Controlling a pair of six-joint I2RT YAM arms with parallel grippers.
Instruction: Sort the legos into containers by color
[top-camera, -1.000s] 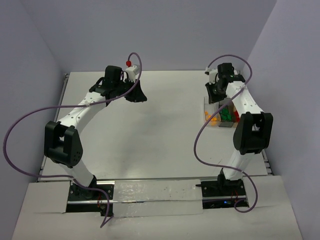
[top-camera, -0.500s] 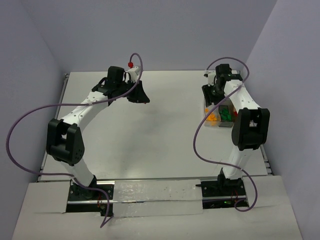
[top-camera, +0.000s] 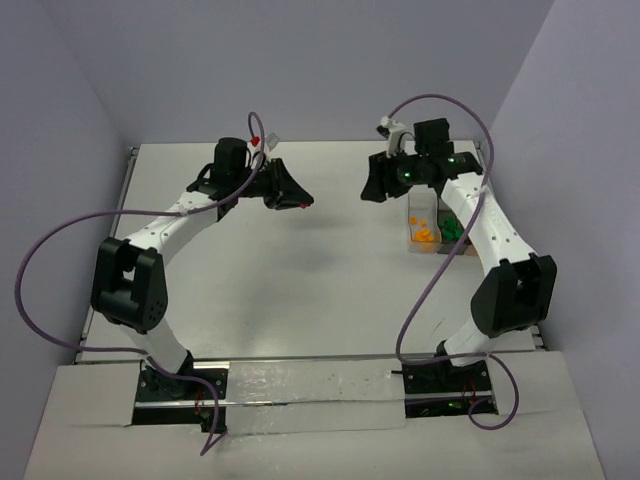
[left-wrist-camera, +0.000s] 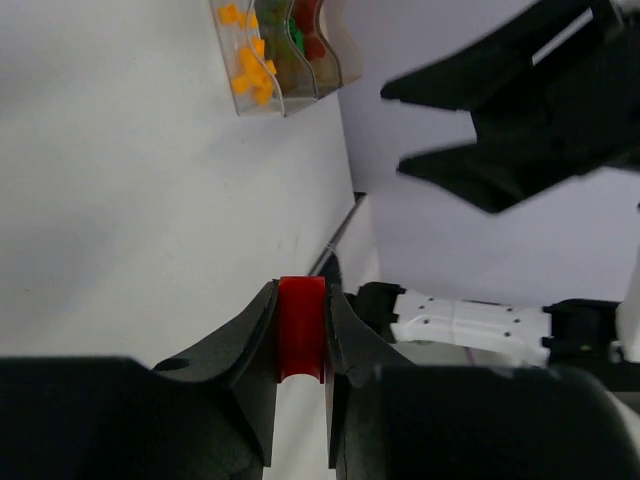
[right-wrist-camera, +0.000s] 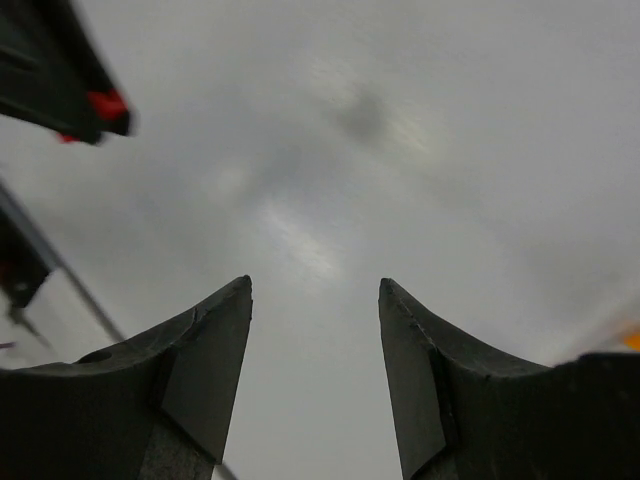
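A red lego is pinched between the fingertips of my left gripper, which is shut on it and hangs above the table's far middle. My right gripper is open and empty. It sits just left of the containers and points toward the left gripper. The three joined clear containers hold orange legos, green legos and red ones. The right arm covers part of the containers in the top view.
The right gripper's black fingers loom in the left wrist view, close to the left gripper. Purple cables loop beside both arms. The table's right edge runs just beyond the containers, with walls on three sides.
My right gripper has opened, lifted off the containers and swung left toward the table's middle. My left gripper has shifted right, still holding the red lego.
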